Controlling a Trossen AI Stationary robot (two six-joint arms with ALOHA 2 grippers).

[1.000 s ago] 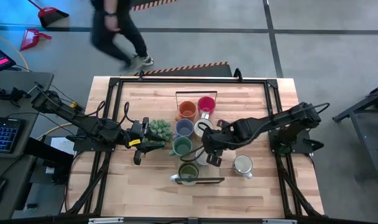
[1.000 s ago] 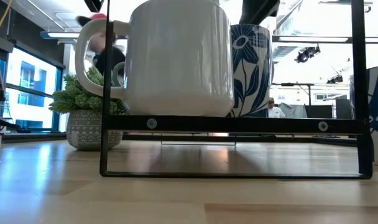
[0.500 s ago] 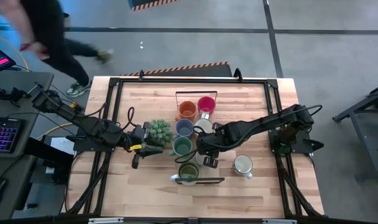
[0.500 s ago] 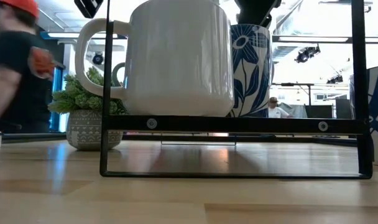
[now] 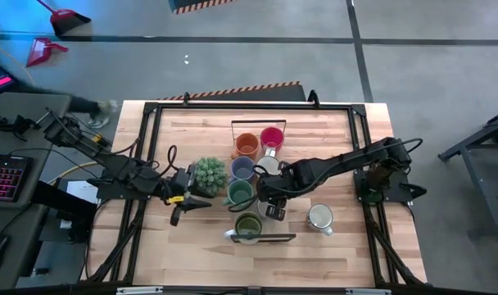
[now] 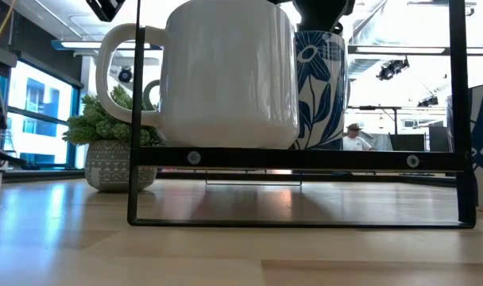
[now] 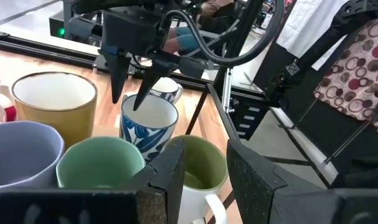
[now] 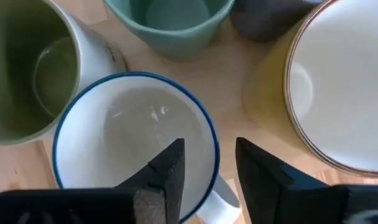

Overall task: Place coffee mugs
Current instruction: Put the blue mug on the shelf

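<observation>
Hovering our right end effector (image 8: 204,168) open over the blue-rimmed floral mug (image 8: 136,134), gripping nothing | we are parking left end effector (image 5: 186,205) half-open, empty, beside the potted plant (image 5: 208,174)

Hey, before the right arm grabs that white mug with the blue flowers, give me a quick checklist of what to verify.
1. Right pincer open: ok, fingers apart, nothing held.
2. Lined up on the white ceramic mug with blue flowers: ok, one finger over the inside, one outside the rim, near the handle.
3. Fingers low enough to catch the rim: cannot tell.
4. Mug empty: ok, bare white inside.
5. Room around it: not ok, the olive-green mug and the yellow mug stand close by.
6. Left pincer out of the way: ok, open and empty, by the spiky green potted plant.
</observation>
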